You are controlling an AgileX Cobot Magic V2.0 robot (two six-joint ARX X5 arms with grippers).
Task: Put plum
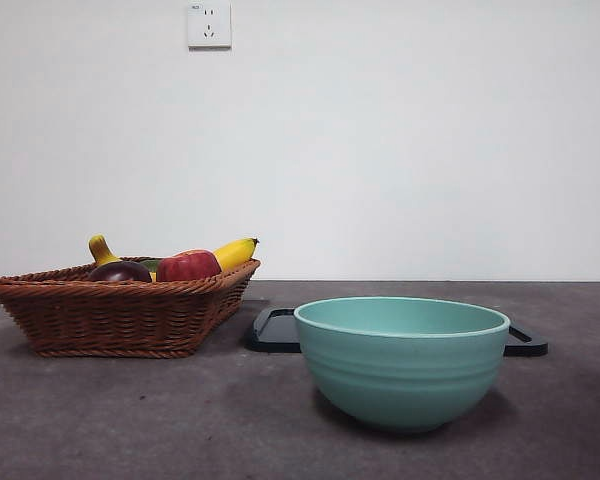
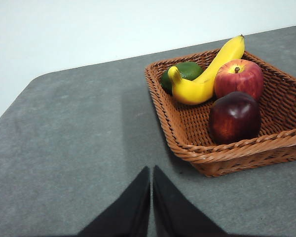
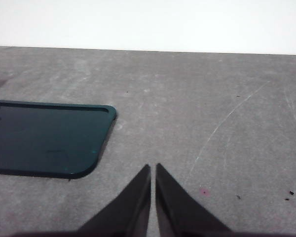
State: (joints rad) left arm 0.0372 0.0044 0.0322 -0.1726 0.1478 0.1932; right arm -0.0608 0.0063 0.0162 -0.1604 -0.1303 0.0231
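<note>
Nothing is done yet. The plum (image 2: 235,117) sits in the basket (image 2: 187,133). Both tools (image 2: 151,173) (image 3: 153,170) look closed and empty; its goal is probably the bowl (image 1: 402,362).

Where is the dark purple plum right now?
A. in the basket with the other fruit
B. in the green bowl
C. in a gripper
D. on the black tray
A: the plum lies in the basket beside the apple and banana.
</note>
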